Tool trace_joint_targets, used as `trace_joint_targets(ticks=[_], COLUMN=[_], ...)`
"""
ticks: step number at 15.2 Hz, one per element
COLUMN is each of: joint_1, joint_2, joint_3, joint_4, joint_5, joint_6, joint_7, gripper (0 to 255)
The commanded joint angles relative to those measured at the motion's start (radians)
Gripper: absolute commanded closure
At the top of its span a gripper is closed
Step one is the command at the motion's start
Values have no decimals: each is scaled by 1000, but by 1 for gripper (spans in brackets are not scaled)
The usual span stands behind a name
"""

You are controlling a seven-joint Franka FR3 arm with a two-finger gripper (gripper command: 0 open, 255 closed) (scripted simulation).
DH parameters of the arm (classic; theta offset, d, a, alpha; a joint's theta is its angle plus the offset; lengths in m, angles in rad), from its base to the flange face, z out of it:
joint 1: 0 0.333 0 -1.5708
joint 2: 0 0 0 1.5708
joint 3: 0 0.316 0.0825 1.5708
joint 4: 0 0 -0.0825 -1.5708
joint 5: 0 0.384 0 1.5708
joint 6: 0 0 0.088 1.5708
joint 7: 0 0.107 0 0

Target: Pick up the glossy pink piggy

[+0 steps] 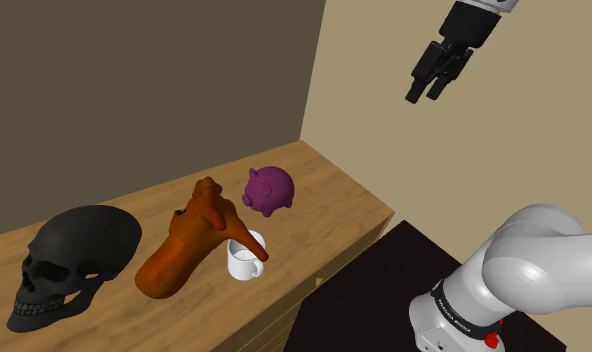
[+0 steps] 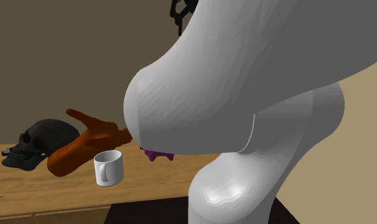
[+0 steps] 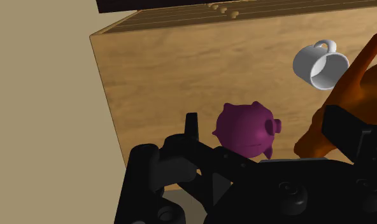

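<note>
One white mug point(image 1: 246, 261) upright beside orange figure point(image 1: 187, 248); purple piggy point(image 1: 269, 190) near; tool point(image 1: 426, 95) high, fingers apart, holding nothing

Occlusion check — piggy point(image 2: 157, 154) mostly blocked
Second exterior view: arm point(image 2: 244, 95) covers the piggy bar a magenta sliver, orange figure point(image 2: 72, 156) hides part of the skull point(image 2: 44, 137); wrist view — orange figure cropped by frame edge.

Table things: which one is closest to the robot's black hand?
The purple-pink piggy, at the end of the table nearest the open gripper hanging above. The white mug, orange figure and black skull sit farther along.
</note>
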Motion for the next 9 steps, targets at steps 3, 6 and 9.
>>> trace_joint_targets(ticks=[3, 6, 9], joint_1=[-9, -22, -31], joint_2=[2, 19, 55], joint_3=[44, 113, 182], joint_4=[-49, -111, -157], joint_5=[25, 64, 101], joint_6=[51, 130, 213], joint_7=[79, 197, 315], gripper=[0, 0, 0])
